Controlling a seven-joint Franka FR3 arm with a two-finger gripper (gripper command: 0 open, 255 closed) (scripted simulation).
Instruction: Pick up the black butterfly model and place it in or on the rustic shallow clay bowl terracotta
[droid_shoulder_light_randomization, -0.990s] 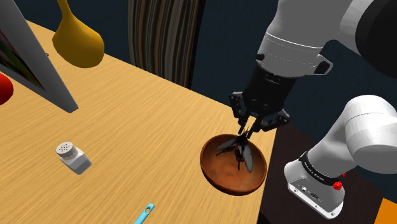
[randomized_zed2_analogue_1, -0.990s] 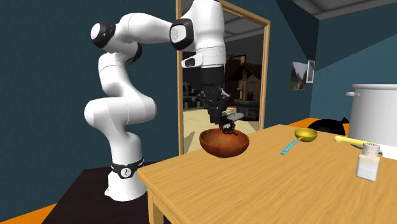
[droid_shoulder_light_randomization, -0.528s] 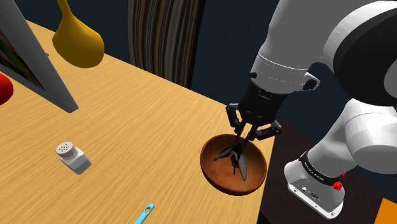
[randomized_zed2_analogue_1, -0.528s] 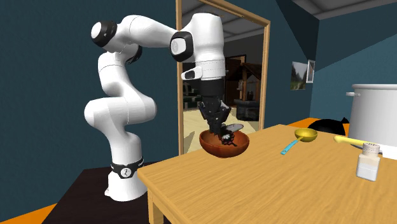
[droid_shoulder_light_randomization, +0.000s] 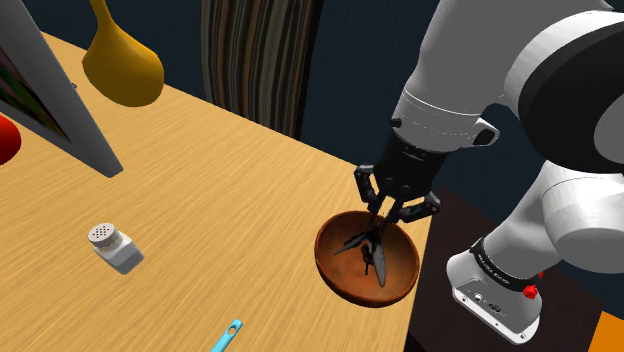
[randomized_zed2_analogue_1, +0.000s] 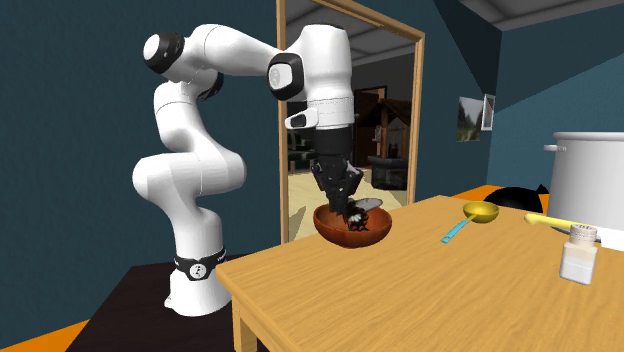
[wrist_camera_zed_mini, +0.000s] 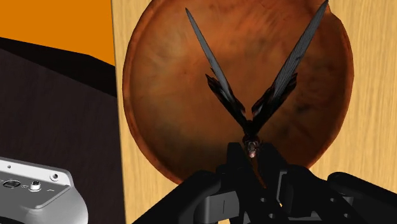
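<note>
Two narrow black wings spread in a V from the butterfly model's (wrist_camera_zed_mini: 252, 130) small dark body. The reddish-brown bowl (wrist_camera_zed_mini: 172, 95) sits close to the wooden table's (droid_shoulder_light_randomization: 200, 210) edge, with bare tabletop on its far side. The gripper (wrist_camera_zed_mini: 253, 167) pinches the body from above, holding the butterfly low inside the bowl.

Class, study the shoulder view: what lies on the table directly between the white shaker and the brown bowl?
Only bare wooden tabletop separates shaker and bowl, per the shoulder view; the blue-handled tool lies aside.
</note>
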